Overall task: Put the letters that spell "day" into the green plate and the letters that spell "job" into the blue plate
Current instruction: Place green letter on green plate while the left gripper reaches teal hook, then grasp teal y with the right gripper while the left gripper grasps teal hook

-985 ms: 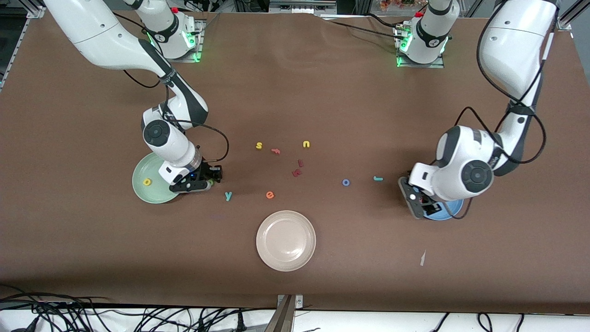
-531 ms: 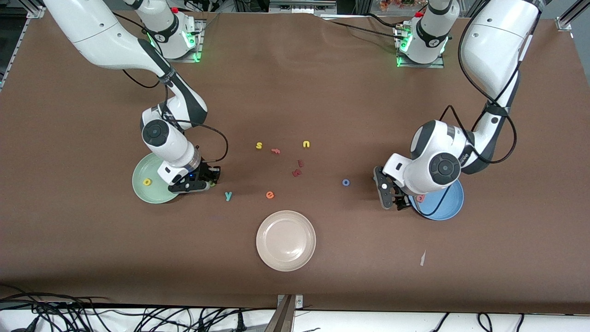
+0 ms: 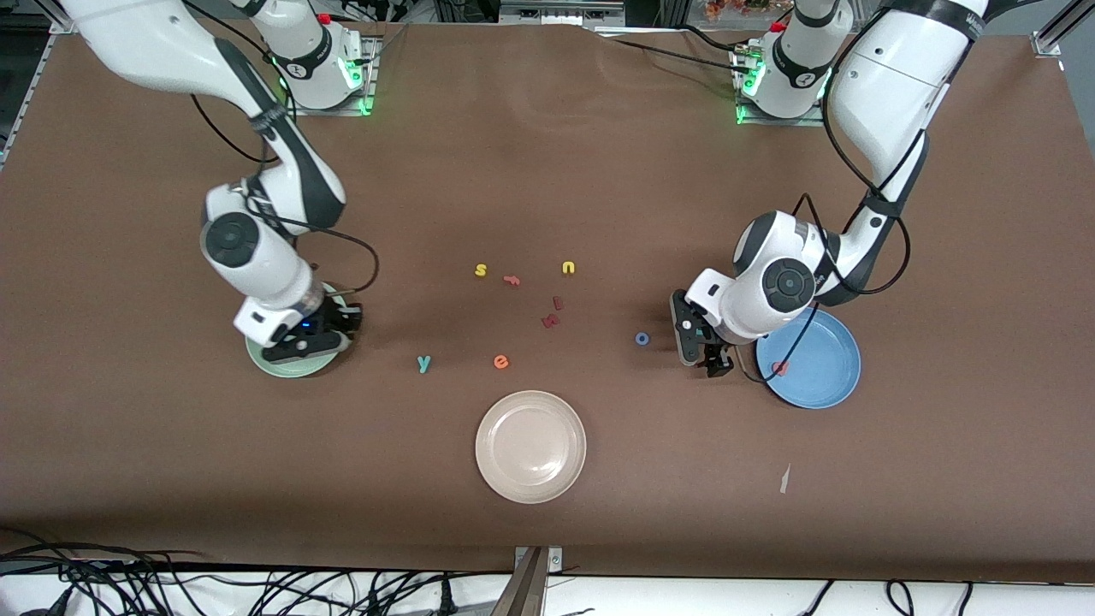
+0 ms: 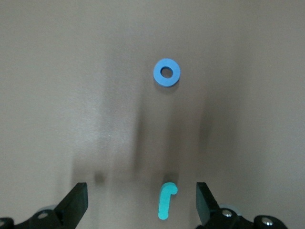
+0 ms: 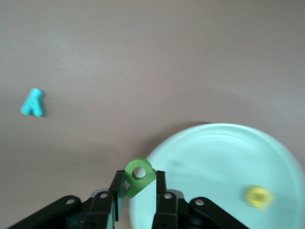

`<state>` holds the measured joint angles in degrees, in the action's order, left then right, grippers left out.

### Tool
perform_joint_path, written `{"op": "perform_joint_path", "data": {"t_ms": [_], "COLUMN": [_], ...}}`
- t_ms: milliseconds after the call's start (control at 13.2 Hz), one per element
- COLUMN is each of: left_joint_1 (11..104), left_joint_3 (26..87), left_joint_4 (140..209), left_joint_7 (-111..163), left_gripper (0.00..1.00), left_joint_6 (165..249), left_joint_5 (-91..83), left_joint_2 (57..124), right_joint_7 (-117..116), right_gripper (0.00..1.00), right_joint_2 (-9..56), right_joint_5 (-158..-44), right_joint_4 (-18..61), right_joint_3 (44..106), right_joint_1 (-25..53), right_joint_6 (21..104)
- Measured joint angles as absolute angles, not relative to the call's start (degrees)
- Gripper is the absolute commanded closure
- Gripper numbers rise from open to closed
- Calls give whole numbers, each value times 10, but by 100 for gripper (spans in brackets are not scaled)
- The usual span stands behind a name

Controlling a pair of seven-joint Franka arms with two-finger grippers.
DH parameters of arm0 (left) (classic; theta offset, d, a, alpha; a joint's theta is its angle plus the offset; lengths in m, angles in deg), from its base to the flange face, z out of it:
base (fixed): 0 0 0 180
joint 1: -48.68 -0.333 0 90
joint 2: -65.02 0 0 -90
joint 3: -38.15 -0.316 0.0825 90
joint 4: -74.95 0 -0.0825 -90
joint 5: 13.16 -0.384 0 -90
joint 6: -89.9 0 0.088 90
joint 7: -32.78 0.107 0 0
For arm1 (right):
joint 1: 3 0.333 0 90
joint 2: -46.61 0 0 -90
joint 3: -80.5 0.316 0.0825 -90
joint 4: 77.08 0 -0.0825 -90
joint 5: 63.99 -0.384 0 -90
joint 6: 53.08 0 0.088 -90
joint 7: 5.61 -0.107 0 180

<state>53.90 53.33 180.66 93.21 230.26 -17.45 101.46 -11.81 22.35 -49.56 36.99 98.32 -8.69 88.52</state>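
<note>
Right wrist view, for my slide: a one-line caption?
Right claw shut on green letter at the green plate rim.

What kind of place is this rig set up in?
Most likely a robotics lab bench, not a home or shop: two arms bolted to a brown-covered table, aluminium framing at its corner, loose cables along its edge, and foam letters with plastic plates as test props.

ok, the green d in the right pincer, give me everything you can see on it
The green "d" is a small foam-looking letter, mid green, with a round hole through its bowl and a short stem. It is pinched between the fingers of the right pincer, which is shut on it; the bowl sticks up above the fingertips. It hangs over the rim of the green plate, where the yellow "a" already lies.
</note>
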Motion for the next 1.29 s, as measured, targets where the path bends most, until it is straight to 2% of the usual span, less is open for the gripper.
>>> {"op": "perform_joint_path", "data": {"t_ms": [76, 606, 682, 758, 1061, 1289], "left_joint_1": [539, 533, 533, 532, 533, 533], "left_joint_3": [533, 533, 533, 533, 533, 533], "left_joint_4": [1815, 1867, 1868, 1868, 1874, 1878], "left_joint_7": [937, 943, 943, 943, 943, 943], "left_gripper": [0, 0, 2, 13, 15, 26], "left_joint_6": [2308, 2344, 2345, 2346, 2362, 2368], "left_joint_5": [-175, -198, -198, -198, -198, -198], "left_joint_2": [1011, 990, 990, 990, 991, 994], "right_joint_7": [-95, -161, -187, -211, -292, -330], "right_gripper": [26, 26, 26, 26, 27, 27], "right_joint_2": [235, 233, 228, 221, 165, 120], "right_joint_5": [-496, -532, -536, -536, -537, -531], "right_joint_4": [374, 398, 394, 386, 316, 267], "right_joint_3": [983, 998, 1002, 1004, 1005, 996], "right_joint_1": [-101, -104, -94, -82, -28, 8], "right_joint_6": [878, 894, 903, 908, 911, 911]}}
